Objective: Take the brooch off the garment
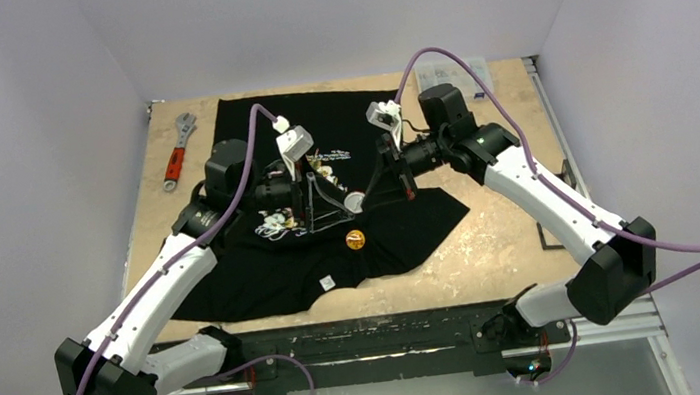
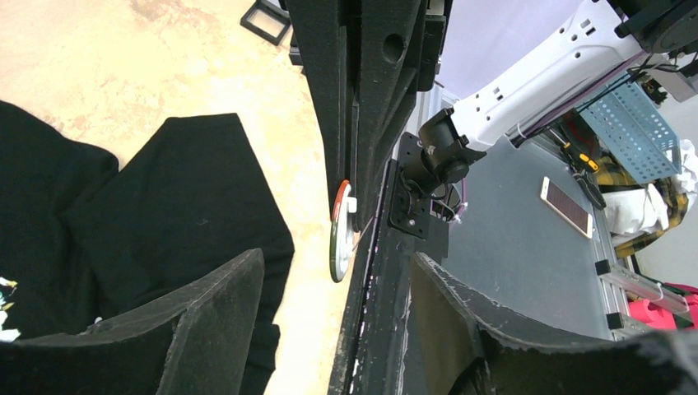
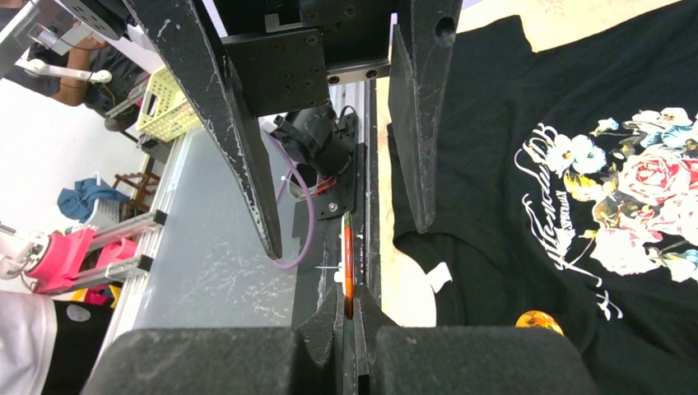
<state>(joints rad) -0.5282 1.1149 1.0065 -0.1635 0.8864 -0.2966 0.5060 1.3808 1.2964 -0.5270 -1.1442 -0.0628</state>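
Observation:
The garment, a black T-shirt with a rose print, lies flat on the table; it also shows in the right wrist view and the left wrist view. My right gripper is shut on the brooch, a thin round disc with a red edge and a pin on its white back. It holds the disc edge-on, lifted off the cloth. My left gripper is open, its fingers on either side of the disc, not touching it.
A small round orange piece lies on the shirt near the white neck label. A red-handled wrench lies at the back left, a clear bag at the back right, and a small black frame at the right edge.

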